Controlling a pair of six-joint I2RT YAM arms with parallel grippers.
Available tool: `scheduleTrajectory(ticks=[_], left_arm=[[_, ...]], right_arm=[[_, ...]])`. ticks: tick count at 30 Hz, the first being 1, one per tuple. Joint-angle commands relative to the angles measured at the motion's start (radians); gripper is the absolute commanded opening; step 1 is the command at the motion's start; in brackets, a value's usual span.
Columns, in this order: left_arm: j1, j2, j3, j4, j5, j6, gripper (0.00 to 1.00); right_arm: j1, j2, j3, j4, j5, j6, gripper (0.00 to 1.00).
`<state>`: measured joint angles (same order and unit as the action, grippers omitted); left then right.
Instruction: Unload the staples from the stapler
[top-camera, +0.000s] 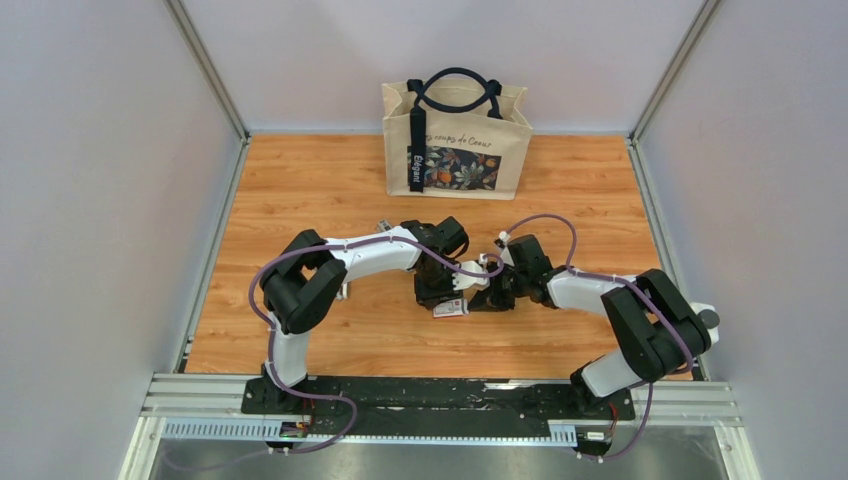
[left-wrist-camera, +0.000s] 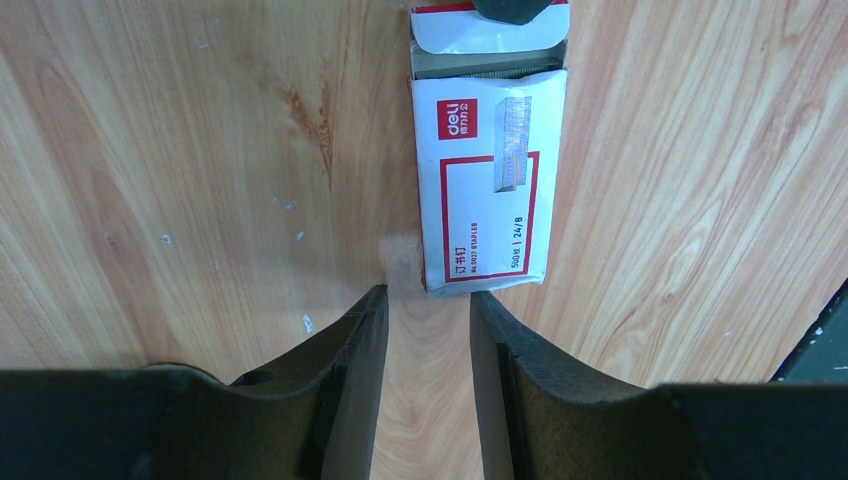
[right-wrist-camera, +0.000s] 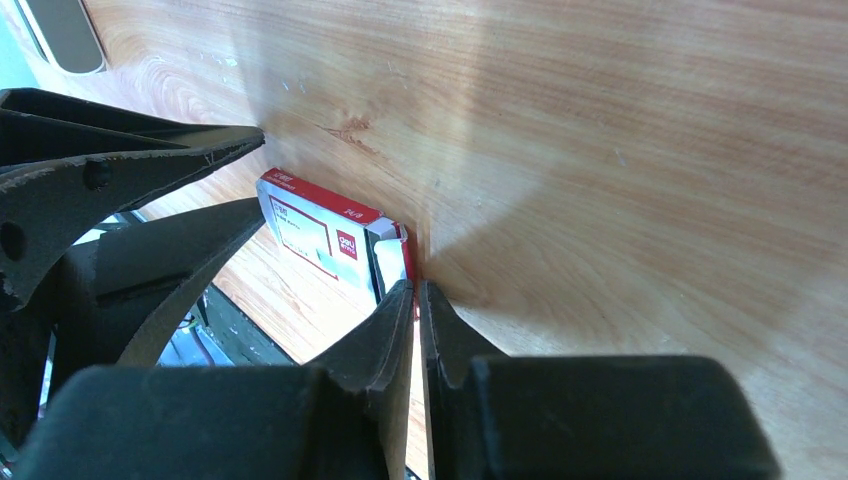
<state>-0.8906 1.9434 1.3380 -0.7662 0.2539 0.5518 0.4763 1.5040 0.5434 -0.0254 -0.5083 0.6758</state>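
- The staples (left-wrist-camera: 490, 66) are seen only as a thin grey row inside the open end of a small red-and-white box (left-wrist-camera: 490, 190), which lies flat on the wooden table (left-wrist-camera: 150, 150).
- In the left wrist view, the box is found at 12 o'clock from the left gripper (left-wrist-camera: 428, 300), just beyond its fingertips, with the open end at the box's far, 12 o'clock side.
- The left gripper is held open; only bare wood is seen between its fingers.
- The right gripper (right-wrist-camera: 417, 285) is closed, its tips set at the box's open end, right beside the white flap and the staples.
- Whether anything is pinched between the right tips cannot be told.
- In the top view, a tote bag (top-camera: 456, 140) is seen standing at the table's 12 o'clock edge, well apart from the box.
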Motion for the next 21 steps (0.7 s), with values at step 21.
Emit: scheduleTrajectory(ticks=[21], left_arm=[[-0.011, 0.025, 0.009, 0.021, 0.018, -0.009, 0.44]], right_arm=[[0.012, -0.048, 0.003, 0.067, -0.002, 0.001, 0.12]])
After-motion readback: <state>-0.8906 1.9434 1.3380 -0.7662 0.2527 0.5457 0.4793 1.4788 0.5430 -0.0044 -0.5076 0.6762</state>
